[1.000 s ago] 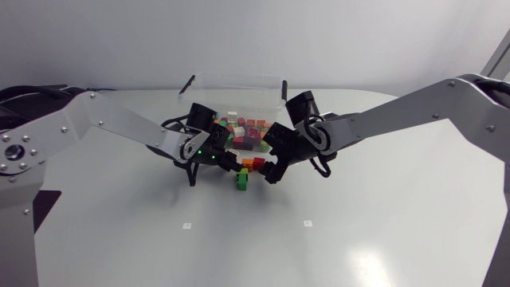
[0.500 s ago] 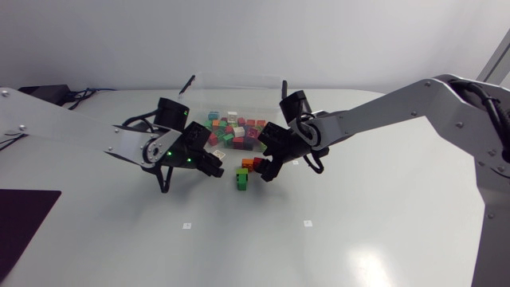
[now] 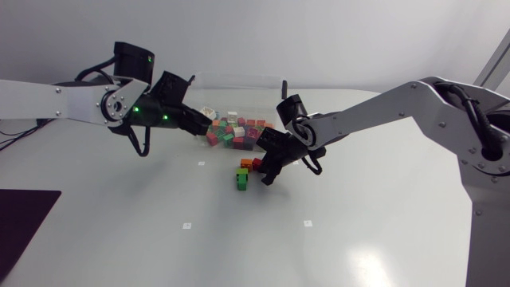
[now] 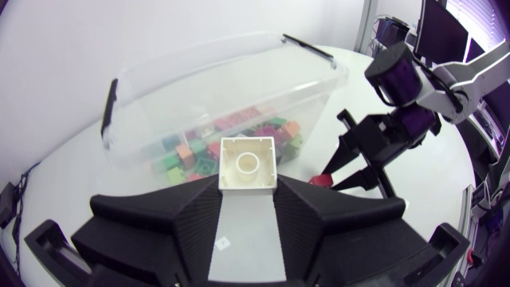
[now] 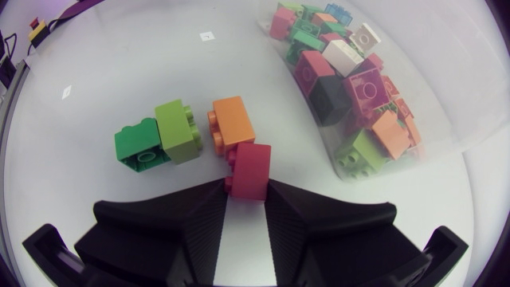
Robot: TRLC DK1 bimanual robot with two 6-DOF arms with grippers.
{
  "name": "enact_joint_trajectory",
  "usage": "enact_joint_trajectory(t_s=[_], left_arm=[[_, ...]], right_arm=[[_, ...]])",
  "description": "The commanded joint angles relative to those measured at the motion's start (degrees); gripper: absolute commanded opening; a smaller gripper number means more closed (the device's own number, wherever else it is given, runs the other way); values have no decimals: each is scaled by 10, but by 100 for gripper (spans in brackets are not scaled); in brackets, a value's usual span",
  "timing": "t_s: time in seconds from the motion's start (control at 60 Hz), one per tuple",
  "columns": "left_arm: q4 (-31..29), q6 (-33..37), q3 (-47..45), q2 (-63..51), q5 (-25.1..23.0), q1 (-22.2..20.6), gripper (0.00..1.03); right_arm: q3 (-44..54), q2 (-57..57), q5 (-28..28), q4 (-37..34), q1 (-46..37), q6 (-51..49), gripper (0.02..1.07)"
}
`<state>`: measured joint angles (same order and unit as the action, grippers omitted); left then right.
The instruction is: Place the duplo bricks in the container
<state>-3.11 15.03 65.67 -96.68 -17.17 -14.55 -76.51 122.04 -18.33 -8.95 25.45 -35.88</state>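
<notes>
Glossy tabletop (image 3: 358, 231), square cream brick (image 4: 248, 163), red brick (image 5: 250, 169)

Left gripper (image 4: 248, 190) raised, holding white brick (image 4: 248, 162), right gripper (image 5: 248, 194) holding red brick (image 5: 250, 167)

1. Lifted the left end effector (image 3: 201, 123) off the surface (image 3: 159, 239), away from the green brick (image 3: 241, 178) and up beside the container (image 3: 239, 86), with the cream brick (image 4: 248, 162) between its fingers.
2. Eased the right end effector (image 3: 265, 171) slightly down and leftward, around the red brick (image 5: 249, 169).
</notes>
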Motion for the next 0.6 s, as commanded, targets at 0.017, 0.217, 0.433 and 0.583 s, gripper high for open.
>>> enact_joint_trajectory(t_s=[0.017, 0.217, 0.433, 0.583], left_arm=[[-3, -9, 49, -11, -7, 4, 25], [-3, -32, 127, -60, -7, 3, 25], [-4, -43, 194, -114, -7, 4, 31], [-11, -45, 239, -153, -7, 10, 31]], right_arm=[[23, -25, -6, -8, 8, -6, 24], [63, -89, -6, -8, 12, 5, 24], [88, -167, -5, -17, 24, 22, 24], [75, -212, -6, -45, 28, 33, 24]])
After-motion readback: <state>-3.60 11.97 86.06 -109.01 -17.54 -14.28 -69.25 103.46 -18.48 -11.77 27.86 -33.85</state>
